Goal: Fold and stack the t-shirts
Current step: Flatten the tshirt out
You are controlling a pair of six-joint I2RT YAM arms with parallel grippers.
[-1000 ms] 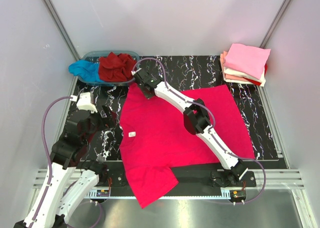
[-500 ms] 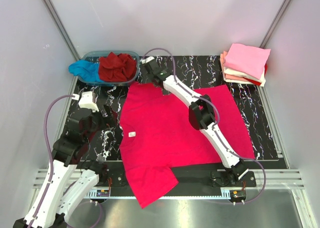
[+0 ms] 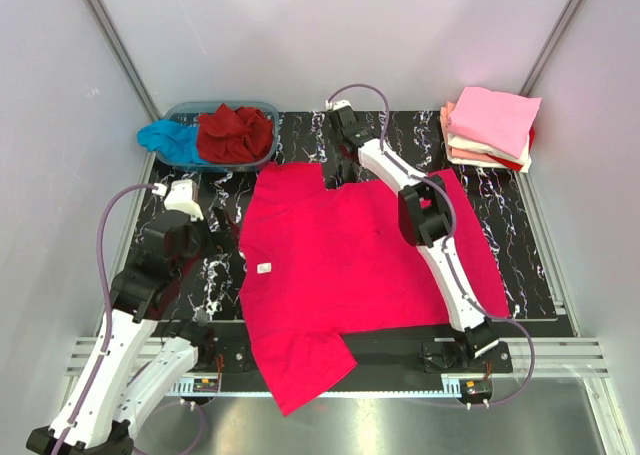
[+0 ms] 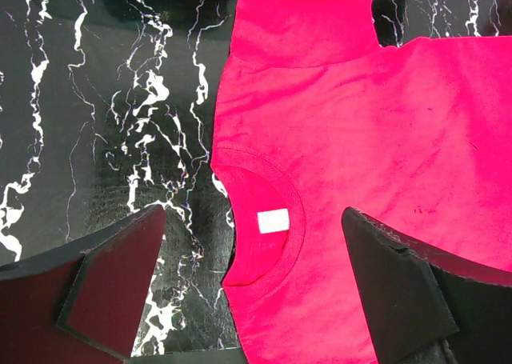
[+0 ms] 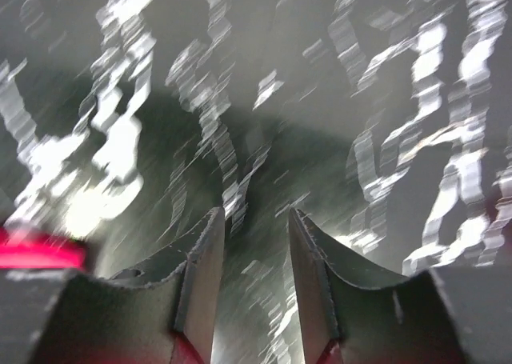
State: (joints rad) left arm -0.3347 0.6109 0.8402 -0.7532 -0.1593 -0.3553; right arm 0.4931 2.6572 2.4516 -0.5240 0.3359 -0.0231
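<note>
A bright pinkish-red t-shirt [image 3: 350, 265] lies spread flat on the black marbled mat [image 3: 400, 140], its lower sleeve hanging over the near edge. My left gripper [image 3: 212, 227] hovers at the shirt's left side. In the left wrist view it [image 4: 256, 300] is wide open above the collar and its white label [image 4: 273, 220]. My right gripper [image 3: 342, 143] is over the mat just behind the shirt's far edge. In the right wrist view it [image 5: 254, 214] is slightly open and empty, with a sliver of red shirt [image 5: 40, 248] at the left.
A clear blue-tinted tub [image 3: 190, 108] at the back left holds a dark red shirt [image 3: 235, 130], and a turquoise shirt [image 3: 168, 140] hangs over its side. A stack of folded shirts [image 3: 492, 127], pale pink on top, sits at the back right corner.
My right gripper has moved from the shirt's far left sleeve to the right and farther back, off the cloth. The sleeve now lies flat. My left arm shifted slightly.
</note>
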